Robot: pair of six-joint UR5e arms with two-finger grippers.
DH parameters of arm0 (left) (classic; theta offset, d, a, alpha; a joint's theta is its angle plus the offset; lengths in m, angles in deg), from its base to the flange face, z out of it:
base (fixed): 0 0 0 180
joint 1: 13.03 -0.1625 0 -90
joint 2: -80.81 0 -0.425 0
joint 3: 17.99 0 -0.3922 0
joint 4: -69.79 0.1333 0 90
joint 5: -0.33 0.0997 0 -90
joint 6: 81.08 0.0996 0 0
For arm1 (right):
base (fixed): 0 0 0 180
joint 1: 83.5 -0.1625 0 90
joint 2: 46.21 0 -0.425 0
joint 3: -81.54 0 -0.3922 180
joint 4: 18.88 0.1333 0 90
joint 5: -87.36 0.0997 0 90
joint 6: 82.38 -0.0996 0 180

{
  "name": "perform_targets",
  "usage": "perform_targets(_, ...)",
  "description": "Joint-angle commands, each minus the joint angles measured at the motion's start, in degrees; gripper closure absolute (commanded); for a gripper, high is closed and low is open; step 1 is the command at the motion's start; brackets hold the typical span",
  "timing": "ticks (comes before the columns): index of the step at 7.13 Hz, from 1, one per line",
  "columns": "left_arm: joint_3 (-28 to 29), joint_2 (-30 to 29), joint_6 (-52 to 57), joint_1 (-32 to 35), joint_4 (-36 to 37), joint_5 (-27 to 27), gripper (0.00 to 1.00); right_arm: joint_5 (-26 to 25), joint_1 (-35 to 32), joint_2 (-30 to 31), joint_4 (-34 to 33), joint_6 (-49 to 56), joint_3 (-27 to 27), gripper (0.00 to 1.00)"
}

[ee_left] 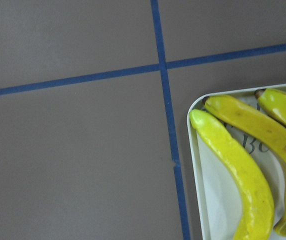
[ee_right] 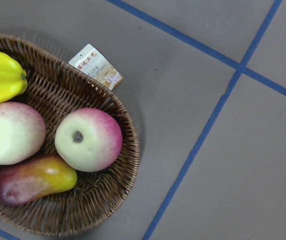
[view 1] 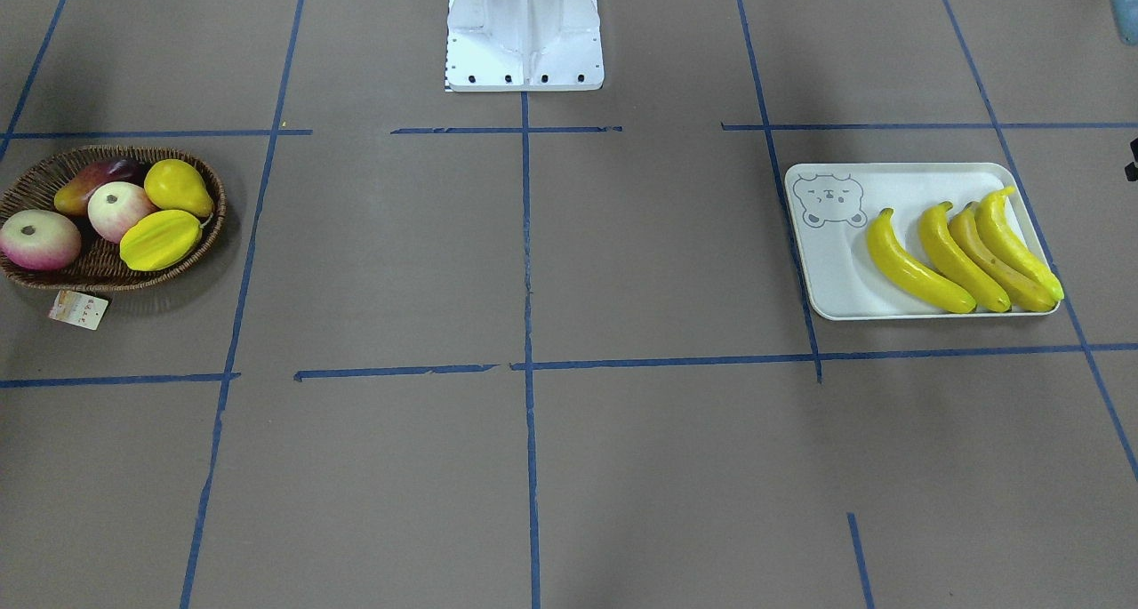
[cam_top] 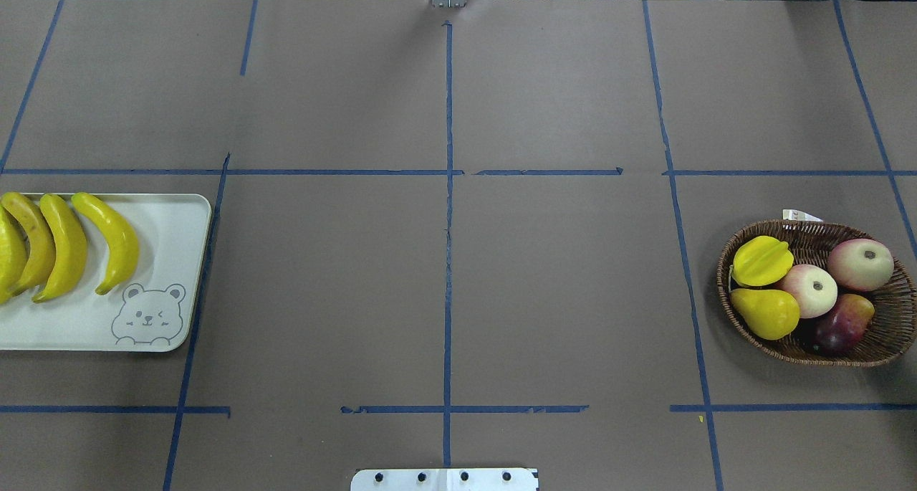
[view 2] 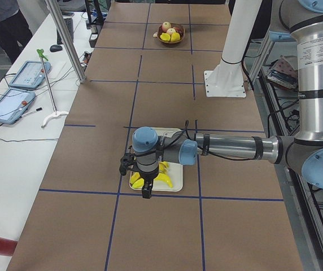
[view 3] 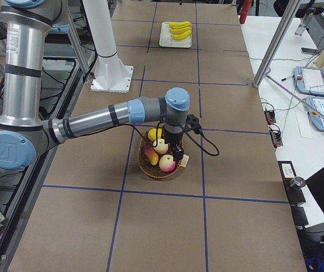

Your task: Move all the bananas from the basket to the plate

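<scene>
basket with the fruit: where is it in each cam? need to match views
Front-facing: basket far left.
Overhead: basket at right edge.
Exterior left: basket tiny, top centre.
Exterior right: basket at centre.
Left wrist: not in it.
Right wrist: basket lower left.
Landmark: paper tag at its rim.

— Where do the 2 fixed high views sit?
— 1 looks down from behind the robot; 1 faces it steeply. Both share the plate and basket.
— The side pair?
— Opposite ends of the desk, looking along it. Each wrist view hangs close: left over the plate's corner, right over the basket's rim.
</scene>
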Motion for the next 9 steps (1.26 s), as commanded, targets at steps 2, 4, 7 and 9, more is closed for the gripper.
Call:
perform_targets(2,-0.92,0.63,2.22,2.75,3.94,-4.53,0.0,-0.6,-1.16,2.75,0.3,-2.38,1.76,0.0)
perform_targets(4,-1.97,0.63,4.66,3.63,4.21,-4.09,0.0,-0.69,-1.16,2.84,0.38,-5.66,1.59,0.01)
perform_targets(7,-0.32,1.33,6.79,5.66,3.17,-3.13,0.0,-1.13,-1.16,2.75,1.35,-9.25,1.5,0.01)
perform_targets(9,-1.44,1.68,6.53,5.84,3.07,-2.33,0.0,-0.87,-1.16,2.75,1.35,-11.11,1.41,0.01)
